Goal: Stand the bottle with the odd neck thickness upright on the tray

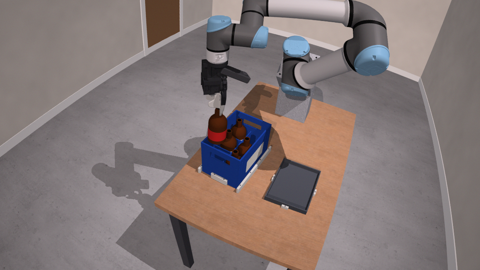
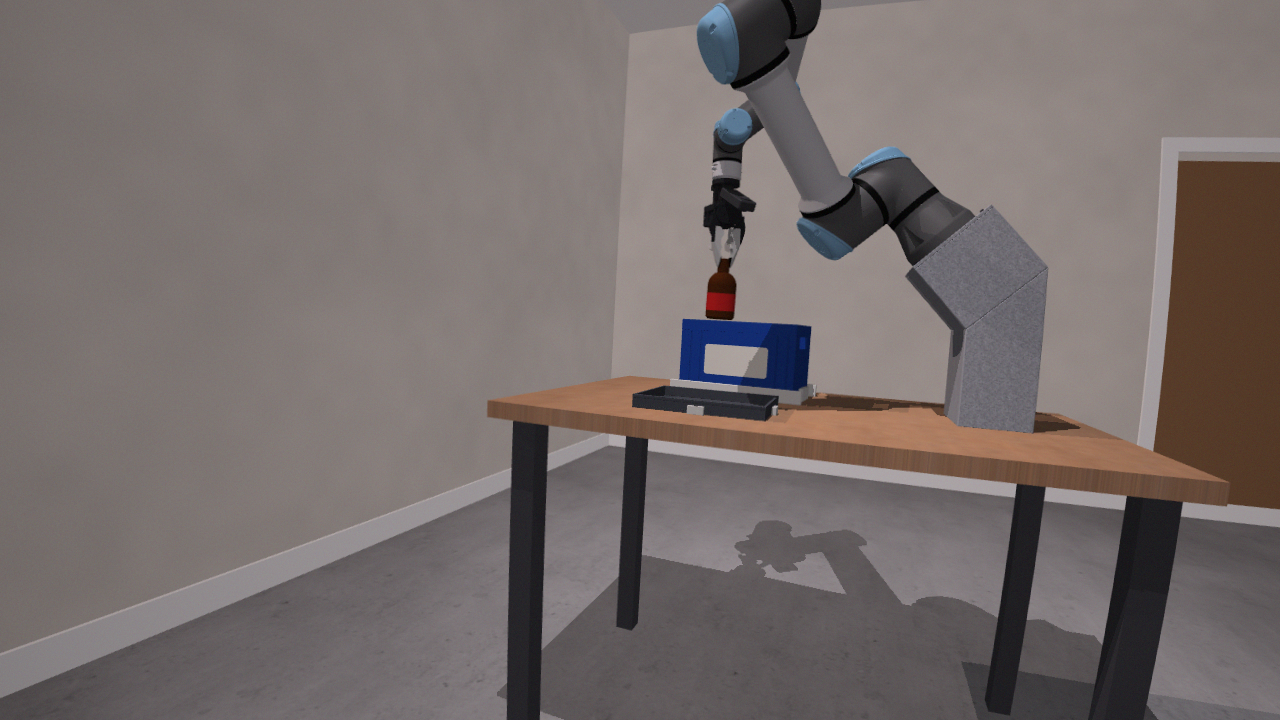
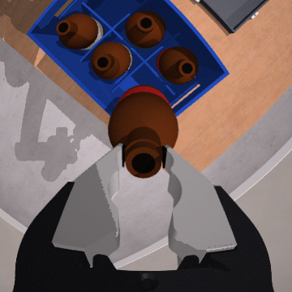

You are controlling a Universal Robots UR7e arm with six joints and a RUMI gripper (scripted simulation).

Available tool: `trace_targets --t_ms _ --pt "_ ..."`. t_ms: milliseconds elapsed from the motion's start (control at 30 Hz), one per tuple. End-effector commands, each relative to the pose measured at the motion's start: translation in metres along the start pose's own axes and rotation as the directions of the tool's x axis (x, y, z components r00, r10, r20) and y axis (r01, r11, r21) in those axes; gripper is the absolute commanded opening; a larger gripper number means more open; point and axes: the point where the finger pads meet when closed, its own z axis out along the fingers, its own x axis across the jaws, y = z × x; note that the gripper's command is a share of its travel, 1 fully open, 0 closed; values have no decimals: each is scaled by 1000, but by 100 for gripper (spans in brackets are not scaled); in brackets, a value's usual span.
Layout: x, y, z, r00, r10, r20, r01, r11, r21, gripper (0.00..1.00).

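Observation:
My gripper [image 1: 218, 106] [image 2: 723, 257] [image 3: 143, 146] is shut on the neck of a brown bottle with a red label [image 1: 216, 129] [image 2: 720, 294] [image 3: 143, 119]. The bottle hangs upright, its base just above the rim of the blue crate [image 1: 219, 161] [image 2: 778, 353] [image 3: 207, 87], over the crate's near left corner. Several other brown bottles [image 1: 239, 128] [image 3: 178, 65] stand in the crate's cells. The dark grey tray [image 1: 292, 184] [image 2: 702, 402] [image 3: 235, 12] lies on the table to the right of the crate, with nothing on it.
The wooden table [image 1: 302, 147] [image 2: 895, 438] carries the crate, the tray and the robot's grey base [image 1: 291, 107] [image 2: 984, 340] at its back. White brackets [image 1: 219, 177] sit around the crate's foot. The arm reaches over from the back right.

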Motion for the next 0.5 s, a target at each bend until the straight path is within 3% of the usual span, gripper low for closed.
trace_targets --t_ms 0,467 --pt "0 0 -5 1000 -1 0 1 1000 0 0" --pt "0 0 -7 1000 -1 0 1 1000 -1 0"
